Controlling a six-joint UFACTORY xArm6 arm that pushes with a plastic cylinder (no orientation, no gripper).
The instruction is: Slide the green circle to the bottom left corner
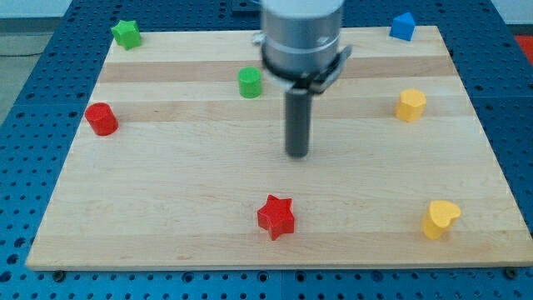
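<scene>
Camera view, 2 green [250, 82], 2 red, 2 yellow, 1 blue blocks, my tip [297, 154] right of green circle, no claw fitted

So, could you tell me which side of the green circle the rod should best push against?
Its upper-right side. The green circle must travel down-left across the board, and its round wall needs a centred push. My tip is now below and right of it, apart.

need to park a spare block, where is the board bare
Bare: the bottom left corner, below the red circle and left of the red star; also the stretch between red star and lower yellow heart. Busier near the green circle and my tip.
</scene>
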